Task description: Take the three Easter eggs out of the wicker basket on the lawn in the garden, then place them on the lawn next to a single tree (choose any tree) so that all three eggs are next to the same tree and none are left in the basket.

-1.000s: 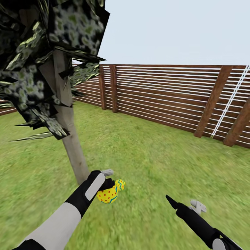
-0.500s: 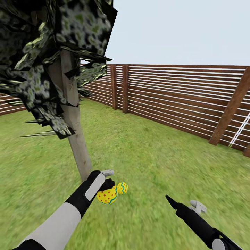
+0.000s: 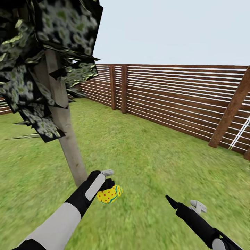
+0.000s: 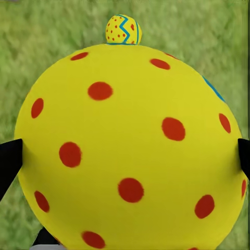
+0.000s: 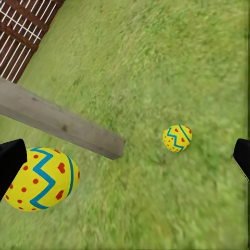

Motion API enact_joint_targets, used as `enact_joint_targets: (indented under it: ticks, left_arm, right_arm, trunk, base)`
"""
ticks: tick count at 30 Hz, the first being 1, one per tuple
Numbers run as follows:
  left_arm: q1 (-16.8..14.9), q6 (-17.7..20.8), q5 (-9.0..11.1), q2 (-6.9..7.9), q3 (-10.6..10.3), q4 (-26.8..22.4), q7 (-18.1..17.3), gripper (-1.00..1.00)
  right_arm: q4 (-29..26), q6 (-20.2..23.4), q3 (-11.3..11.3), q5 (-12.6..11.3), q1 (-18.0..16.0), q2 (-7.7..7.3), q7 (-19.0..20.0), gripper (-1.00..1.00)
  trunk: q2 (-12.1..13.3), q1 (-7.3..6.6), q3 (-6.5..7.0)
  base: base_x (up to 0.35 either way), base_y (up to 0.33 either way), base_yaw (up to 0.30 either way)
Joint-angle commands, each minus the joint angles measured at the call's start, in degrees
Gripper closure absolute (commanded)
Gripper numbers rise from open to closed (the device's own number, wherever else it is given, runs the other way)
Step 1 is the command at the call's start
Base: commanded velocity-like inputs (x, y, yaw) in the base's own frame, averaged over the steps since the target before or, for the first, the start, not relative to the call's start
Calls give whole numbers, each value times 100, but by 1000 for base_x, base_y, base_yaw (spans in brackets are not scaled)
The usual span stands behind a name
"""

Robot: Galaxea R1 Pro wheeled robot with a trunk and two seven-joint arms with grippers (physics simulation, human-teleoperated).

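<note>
Mottled green grass with yellowish patches makes up the lawn (image 3: 156, 163), closed off by a brown slatted wooden fence (image 3: 180, 100). A tree (image 3: 67, 146) with a straight pale grey-beige trunk and blocky black-green foliage is rooted in it. Beside the trunk base, a smooth yellow held egg (image 3: 106, 196), red-dotted with blue zigzag banding, is pinched in the jaws of the left gripper (image 3: 107, 185). A second egg (image 5: 177, 138) is seen lying on the grass near the trunk base. The right gripper (image 3: 184, 205) is held with jaws spread, gripping nothing.
</note>
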Motion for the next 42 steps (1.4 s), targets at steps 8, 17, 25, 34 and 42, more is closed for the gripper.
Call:
enact_joint_targets:
  ticks: [8,17,25,34,42]
  left_arm:
    - [-5,-8,50,5,-15,-5,63,100]
    - [-5,-8,49,5,-15,-5,63,100]
    - [-5,-8,49,5,-15,-5,63,100]
    - [-5,-8,49,5,-15,-5,63,100]
    - [-5,-8,49,5,-15,-4,63,100]
  right_arm:
    - [-6,42,-14,-24,-3,7,0,-100]
    - [-6,42,-14,-22,-3,13,-4,-100]
    - [0,42,-5,-22,-4,13,-9,-100]
    - [11,42,141,-14,-5,13,-41,-100]
    - [12,42,369,-14,-11,13,-342,-100]
  trunk:
    - [-6,2,-7]
    - [-6,2,-7]
    - [-6,2,-7]
    - [-6,2,-7]
    - [-6,2,-7]
  base:
    - [103,-264,16]
    - [91,-268,251]
    - [82,-273,289]
    - [56,-275,289]
    - [2,-276,289]
